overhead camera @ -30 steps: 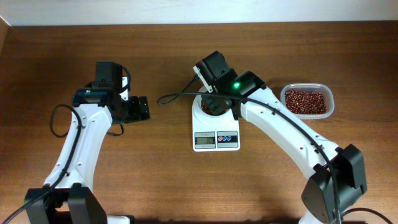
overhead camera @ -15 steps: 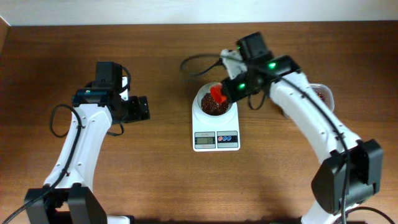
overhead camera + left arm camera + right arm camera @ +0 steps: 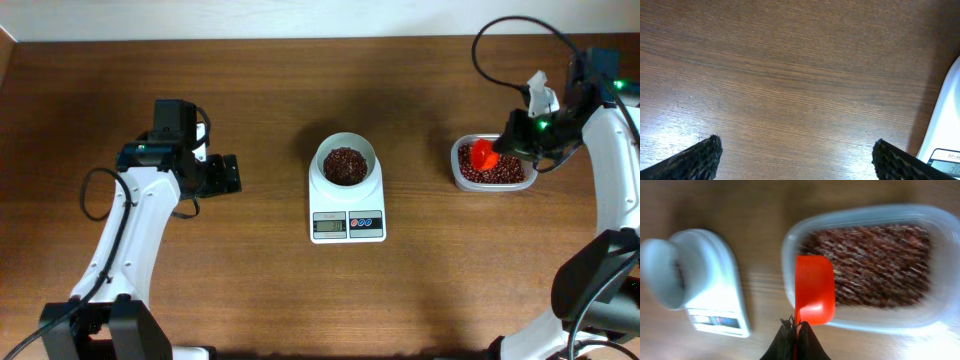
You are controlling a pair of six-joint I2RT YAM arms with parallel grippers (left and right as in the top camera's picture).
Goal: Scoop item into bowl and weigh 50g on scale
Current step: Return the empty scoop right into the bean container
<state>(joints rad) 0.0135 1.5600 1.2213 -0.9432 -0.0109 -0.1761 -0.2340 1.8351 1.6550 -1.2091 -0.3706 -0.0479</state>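
From overhead: white scale (image 3: 347,226) at mid-bench (image 3: 260,90); on its platform a white bowl (image 3: 322,160) with a heap of dark red beans (image 3: 346,165) inside; more beans in a clear plastic tub (image 3: 458,172) well to the right of the scale; red scoop (image 3: 484,155) over the tub's end nearest the scale, held by the right jaws; left jaws well to the left of the scale, above bare wood, apart from everything.

From the left wrist: jaws spread wide, fingertips (image 3: 697,156) at the lower corners, only wood grain between; a white edge of the scale at far right, part of its display showing.

From the right wrist, blurred: jaws clamped shut on the scoop's thin handle; scoop's cup plain red inside, over the tub's beans on the side towards the scale; scale and bowl at left, beans dimly visible in the bowl.
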